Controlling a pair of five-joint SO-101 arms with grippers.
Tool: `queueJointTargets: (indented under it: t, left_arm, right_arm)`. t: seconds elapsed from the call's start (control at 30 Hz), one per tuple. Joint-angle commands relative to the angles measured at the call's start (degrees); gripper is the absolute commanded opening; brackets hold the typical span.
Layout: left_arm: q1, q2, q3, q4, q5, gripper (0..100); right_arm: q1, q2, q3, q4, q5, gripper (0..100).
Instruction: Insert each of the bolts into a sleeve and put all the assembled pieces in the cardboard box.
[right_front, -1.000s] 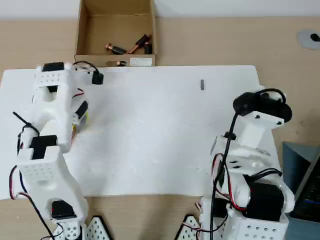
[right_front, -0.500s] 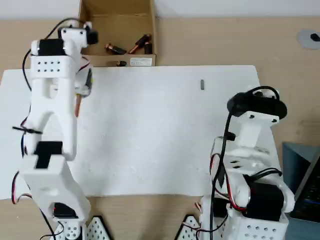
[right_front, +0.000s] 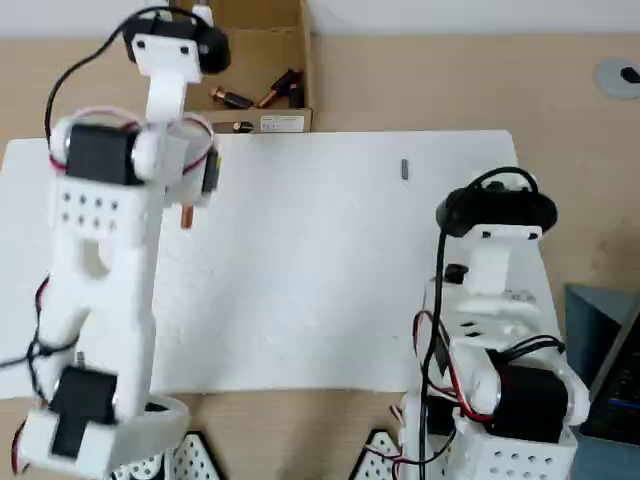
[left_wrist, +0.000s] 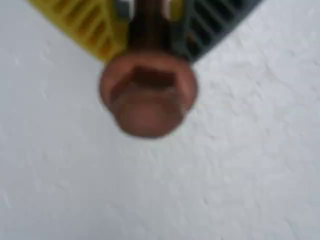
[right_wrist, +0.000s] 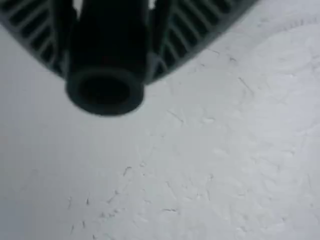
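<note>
My left gripper (left_wrist: 150, 27) is shut on a copper bolt (left_wrist: 148, 97), whose hex head hangs head-down over the white mat. In the high view the bolt (right_front: 186, 215) pokes out below the left gripper (right_front: 192, 185), near the mat's far left, in front of the cardboard box (right_front: 270, 123). My right gripper (right_wrist: 107, 25) is shut on a black sleeve (right_wrist: 106, 75), its open bore facing the mat. The right arm (right_front: 492, 215) stands over the mat's right side. Several assembled pieces (right_front: 232, 98) lie in the box.
A small grey piece (right_front: 404, 169) lies on the white mat (right_front: 320, 270) at the far right of centre. The mat's middle is bare between the two arms. A dark object (right_front: 605, 360) sits off the table's right edge.
The left arm has risen and swung right, toward the mat's middle, carrying the bolt. The right arm has shifted slightly left with the sleeve.
</note>
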Motion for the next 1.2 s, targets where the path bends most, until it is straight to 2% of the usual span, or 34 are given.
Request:
queueJointTargets:
  t: [0.0,0.17,0.43,0.57,0.8,0.97,1.17]
  left_arm:
    - [2.02,-11.38,7.56,0.35,-0.18,0]
    - [2.9,-26.15,22.42,-1.67,-0.18,0]
    - [2.29,-49.71,47.74,-16.53,0.26,0]
    - [2.2,-58.51,57.05,-20.84,0.35,0]
    - [2.2,-70.64,69.19,-26.64,0.97,0]
    - [2.2,-78.64,75.87,-31.56,8.09,0]
    - [2.2,-84.53,80.0,-32.35,12.4,0]
  right_arm:
    - [0.04,-1.89,-2.42,-1.41,2.11,0.9]
    - [-3.21,-7.78,1.19,-2.73,4.48,0.9]
    - [-11.65,-21.85,14.99,-10.73,4.31,0.9]
    - [-13.32,-27.91,20.88,-12.4,4.31,0.9]
    - [-14.73,-36.26,27.65,-12.4,4.4,0.9]
    - [-18.42,-38.11,29.67,-14.77,4.13,0.9]
    - [-22.99,-38.02,32.66,-19.69,4.4,0.9]
